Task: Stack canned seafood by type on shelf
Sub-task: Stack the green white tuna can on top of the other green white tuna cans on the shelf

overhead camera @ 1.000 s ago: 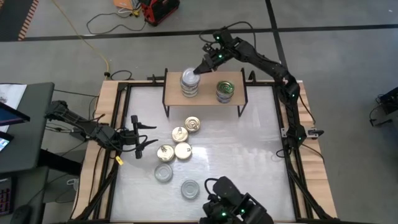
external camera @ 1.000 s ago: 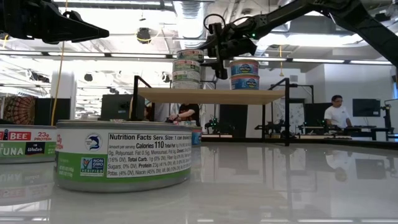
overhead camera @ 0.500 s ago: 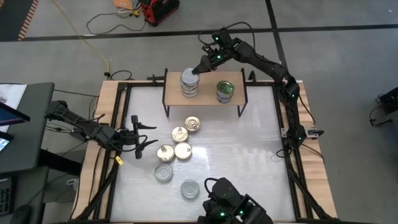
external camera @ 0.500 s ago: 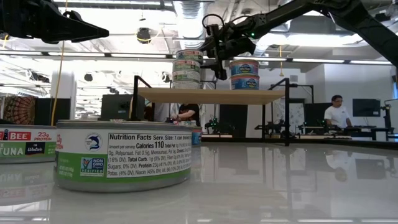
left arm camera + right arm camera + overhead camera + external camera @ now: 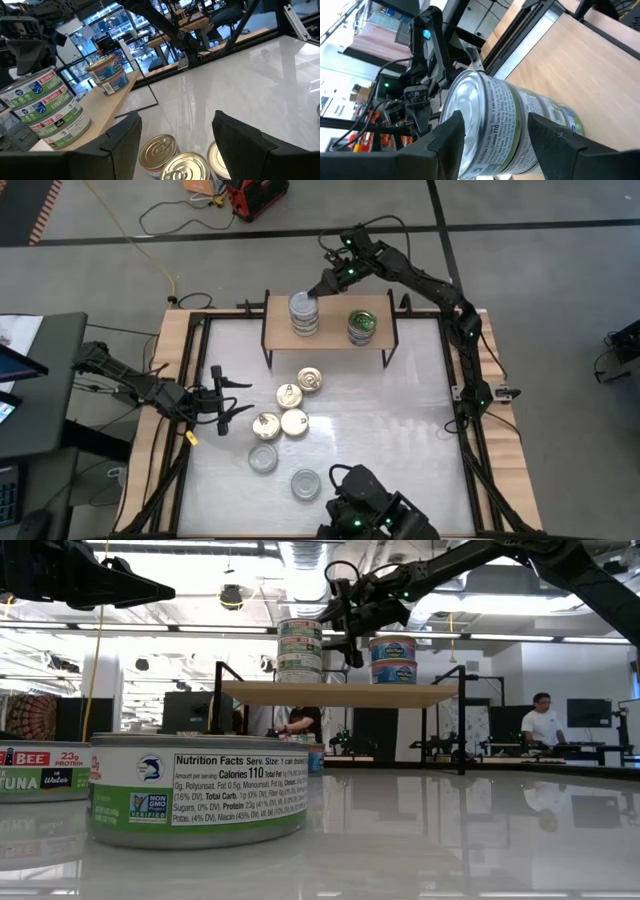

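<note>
The shelf [image 5: 335, 340] stands at the table's far edge. On its left half is a stack of four silver-lidded tins [image 5: 304, 313] [image 5: 300, 650]. On its right half is a stack of two tins [image 5: 362, 326] [image 5: 393, 660]. My right gripper [image 5: 318, 288] [image 5: 495, 150] is open, just beyond the far side of the four-tin stack at the height of the top tin [image 5: 490, 125]; its fingers are against that tin's edge. My left gripper [image 5: 238, 400] [image 5: 175, 135] waits open above the table's left side.
Several loose tins lie on the white table in front of the shelf: gold-lidded ones [image 5: 310, 381] [image 5: 290, 395] [image 5: 266, 425] [image 5: 294, 422] and two silver-lidded ones [image 5: 263, 458] [image 5: 306, 483]. The table's right half is bare. A person [image 5: 540, 720] sits in the room behind.
My right gripper has barely moved at the top of the four-tin stack. The stack has stayed standing on the shelf.
</note>
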